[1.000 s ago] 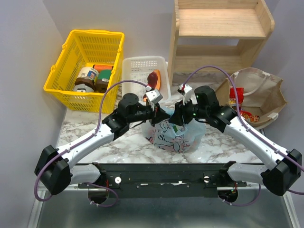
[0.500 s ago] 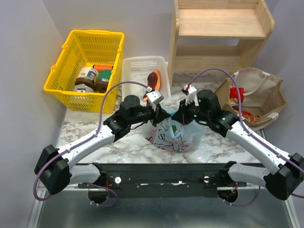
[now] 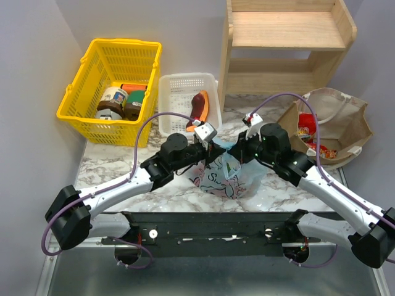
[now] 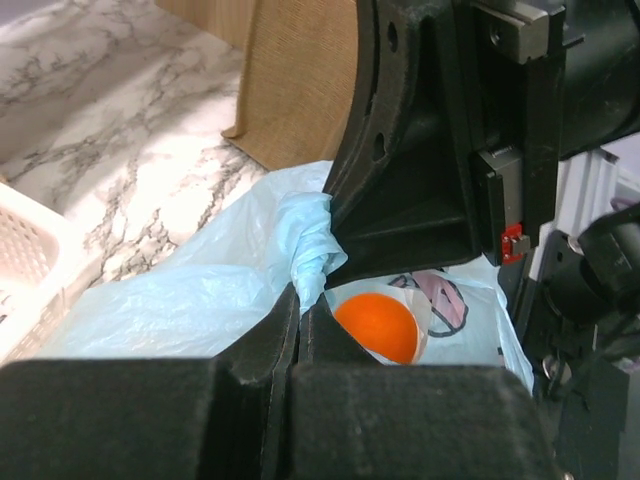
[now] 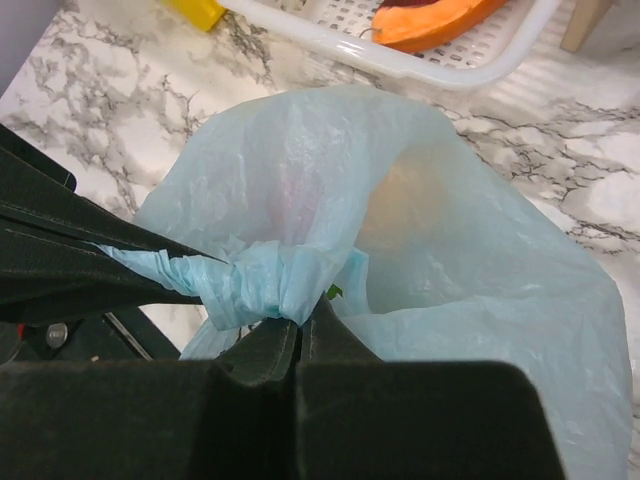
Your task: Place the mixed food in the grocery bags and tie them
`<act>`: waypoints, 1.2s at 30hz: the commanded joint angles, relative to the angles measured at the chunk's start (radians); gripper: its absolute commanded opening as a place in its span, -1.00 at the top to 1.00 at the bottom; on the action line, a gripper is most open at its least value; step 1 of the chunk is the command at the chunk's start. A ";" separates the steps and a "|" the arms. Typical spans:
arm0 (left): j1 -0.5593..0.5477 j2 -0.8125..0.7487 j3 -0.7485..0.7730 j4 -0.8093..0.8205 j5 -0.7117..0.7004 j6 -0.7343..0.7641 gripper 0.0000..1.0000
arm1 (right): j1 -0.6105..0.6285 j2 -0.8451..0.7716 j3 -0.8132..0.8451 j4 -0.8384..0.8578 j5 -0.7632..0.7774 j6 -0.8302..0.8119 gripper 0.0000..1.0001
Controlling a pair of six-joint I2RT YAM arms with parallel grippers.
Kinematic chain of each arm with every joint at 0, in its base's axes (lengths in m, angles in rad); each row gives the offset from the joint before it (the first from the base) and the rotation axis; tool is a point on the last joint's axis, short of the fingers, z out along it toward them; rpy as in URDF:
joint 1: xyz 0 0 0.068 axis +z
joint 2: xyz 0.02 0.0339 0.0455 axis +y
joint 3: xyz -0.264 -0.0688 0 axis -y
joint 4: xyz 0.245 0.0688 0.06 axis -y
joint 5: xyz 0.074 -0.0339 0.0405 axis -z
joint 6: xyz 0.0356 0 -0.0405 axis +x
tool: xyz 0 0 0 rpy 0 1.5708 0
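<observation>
Looks like a robotics lab bench dressed up as a grocery counter, not a real kitchen or shop. Giveaways: the left arm [image 3: 117, 188] and right arm [image 3: 336, 188] are bolted to a black metal rail [image 3: 210, 226] at the table edge, purple cables [image 3: 139, 131] loop off them, and plain grey walls [image 3: 31, 61] box in a small marble-print tabletop [image 3: 108, 166]. The props are shop-ish: a yellow mesh basket [image 3: 73, 92] with jars [image 3: 112, 98], a white slotted tray [image 3: 170, 102], a bare wooden shelf [image 3: 284, 37], a tan tote bag [image 3: 353, 117] and a light-blue plastic bag [image 3: 233, 180].
</observation>
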 commanded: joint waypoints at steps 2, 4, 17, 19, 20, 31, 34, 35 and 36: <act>-0.011 0.008 -0.036 0.050 -0.180 0.031 1.00 | -0.032 -0.028 0.002 -0.009 0.058 -0.050 0.28; -0.011 0.009 -0.044 0.062 -0.203 0.040 1.00 | -0.032 -0.048 0.017 -0.047 0.000 -0.058 -0.17; -0.033 -0.026 -0.099 0.133 -0.212 0.115 1.00 | -0.150 0.097 0.338 -0.221 -0.149 -0.147 0.03; -0.040 -0.034 -0.099 0.131 -0.241 0.137 1.00 | -0.176 0.160 0.381 -0.231 -0.214 -0.198 0.08; -0.047 -0.035 -0.101 0.128 -0.250 0.156 1.00 | -0.190 0.215 0.395 -0.238 -0.228 -0.219 0.10; -0.074 -0.063 -0.151 0.193 -0.361 0.250 1.00 | -0.213 0.303 0.260 -0.187 -0.626 -0.468 0.18; -0.074 -0.058 -0.156 0.214 -0.365 0.256 1.00 | -0.213 0.295 0.229 -0.176 -0.677 -0.485 0.18; -0.074 -0.055 -0.156 0.225 -0.368 0.256 1.00 | -0.213 0.297 0.225 -0.176 -0.693 -0.491 0.18; -0.074 -0.055 -0.157 0.234 -0.370 0.255 1.00 | -0.215 0.298 0.211 -0.167 -0.711 -0.497 0.17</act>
